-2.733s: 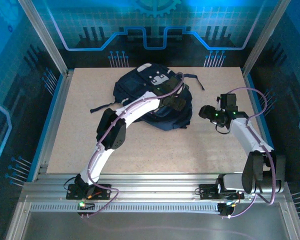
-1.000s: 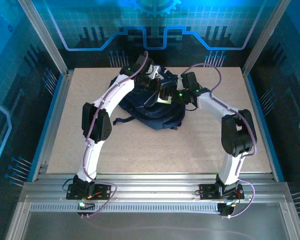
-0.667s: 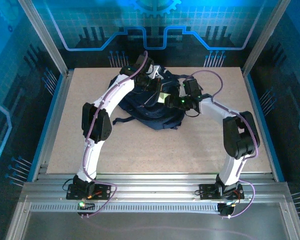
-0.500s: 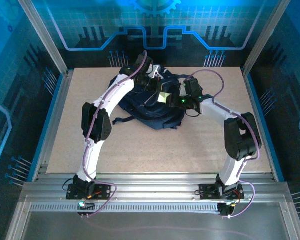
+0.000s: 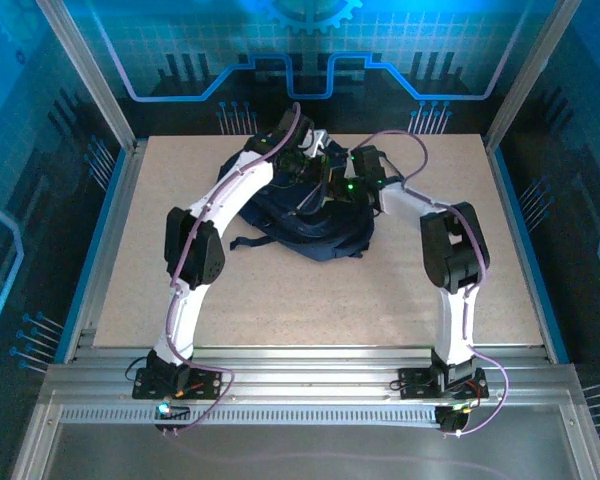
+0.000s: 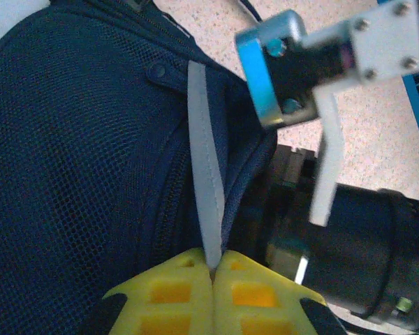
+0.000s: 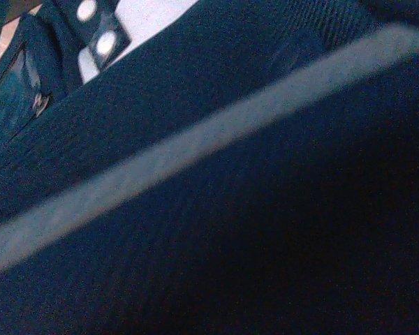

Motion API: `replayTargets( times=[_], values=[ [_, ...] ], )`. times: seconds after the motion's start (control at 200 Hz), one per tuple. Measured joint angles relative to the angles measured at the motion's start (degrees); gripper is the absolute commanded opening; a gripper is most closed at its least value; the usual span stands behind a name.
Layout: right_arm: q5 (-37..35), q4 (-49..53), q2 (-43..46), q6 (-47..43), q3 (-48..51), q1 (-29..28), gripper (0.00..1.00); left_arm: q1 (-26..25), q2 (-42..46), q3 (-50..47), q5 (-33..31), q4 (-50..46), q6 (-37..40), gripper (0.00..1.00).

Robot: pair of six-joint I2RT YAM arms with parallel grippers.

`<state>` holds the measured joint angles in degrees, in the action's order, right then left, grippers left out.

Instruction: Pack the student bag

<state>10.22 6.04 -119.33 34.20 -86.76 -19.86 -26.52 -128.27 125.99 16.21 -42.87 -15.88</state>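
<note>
**Both arms at the navy backpack, left jaws closed on its pale strip**

The two arms are bolted at the near edge of the beige speckled table board (image 5: pixel 310 300). The white left arm (image 5: pixel 195 255) and the white and black right arm (image 5: pixel 450 250) both reach away from it, toward the far middle of the board. There lies the student bag (image 5: pixel 310 232), a large dark navy fabric backpack, with a black strap (image 5: pixel 248 241) spreading out at its near left side. Both grippers meet over the far part of the bag.

The left gripper (image 6: pixel 213 276), with yellow fingertips (image 6: pixel 171 293), has its jaws pressed together on a pale grey strip (image 6: pixel 204 174) that runs along the bag's zipper edge. The strip goes straight from the fingertips up to a small tab on the mesh fabric. Just beside the strip, in the left wrist view, stand silver and black parts of the right arm.

The right gripper (image 5: pixel 332 188) is down against the bag. Its camera sees navy fabric and a pale stripe very close. How wide its jaws stand I cannot tell.
</note>
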Motion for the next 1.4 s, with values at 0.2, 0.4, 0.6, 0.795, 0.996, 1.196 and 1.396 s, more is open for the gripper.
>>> replayTargets(
  times=[0.2,0.4,0.6,0.795,0.996,1.196,1.396],
  values=[
    [-7.6,5.6,-1.9,-1.7,-4.4,-1.3,0.74,0.0,0.5,0.2,-0.5,0.4,-0.7,0.0],
    [-16.0,10.7,-1.9,-4.7,-8.7,-3.5,0.71,0.0,-1.2,9.0,-1.6,-6.1,-0.7,0.0],
    [-20.7,12.0,-1.2,-5.7,-7.4,-3.8,0.67,-0.5,-2.6,10.5,-0.9,-7.5,-0.7,0.0],
    [-25.1,14.7,-1.1,-6.2,-8.7,-4.2,0.68,-0.8,-2.6,10.8,-0.9,-7.5,-0.8,0.0],
    [-24.2,17.9,-1.2,-5.4,-10.3,-3.7,0.79,-0.9,-2.6,10.8,-0.2,-6.8,-2.1,0.0],
    [-8.3,6.3,2.4,-1.0,0.5,1.2,0.84,-2.1,-3.3,10.7,0.1,-6.4,-2.2,0.0],
    [5.6,-2.3,8.5,2.1,13.4,6.8,0.86,-5.0,-2.6,4.7,-0.4,-0.4,-2.2,0.0]
  ],
)
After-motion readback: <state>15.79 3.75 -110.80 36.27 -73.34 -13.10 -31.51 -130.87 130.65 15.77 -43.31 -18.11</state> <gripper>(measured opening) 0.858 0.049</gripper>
